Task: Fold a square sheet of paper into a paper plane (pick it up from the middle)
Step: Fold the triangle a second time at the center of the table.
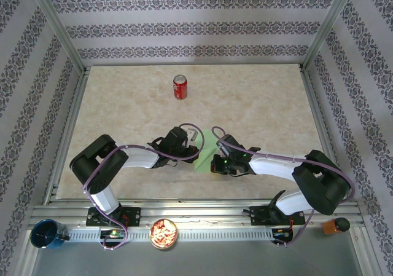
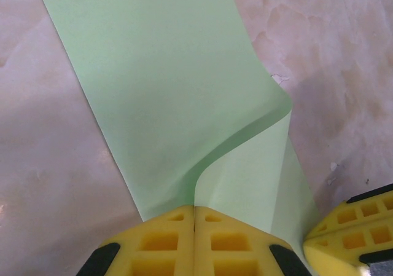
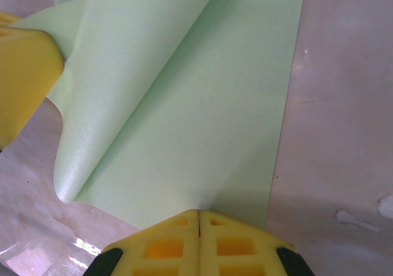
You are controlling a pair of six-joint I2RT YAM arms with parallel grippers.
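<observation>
Roughly near-to-far, partly folded paper sheet, edge curling

From above, the left gripper and right gripper cover parts of the green paper, so its folds cannot be fully made out; in both wrist views the sheet runs off the top edge and the yellow fingers off the bottom; the can's label is too small to read
</observation>
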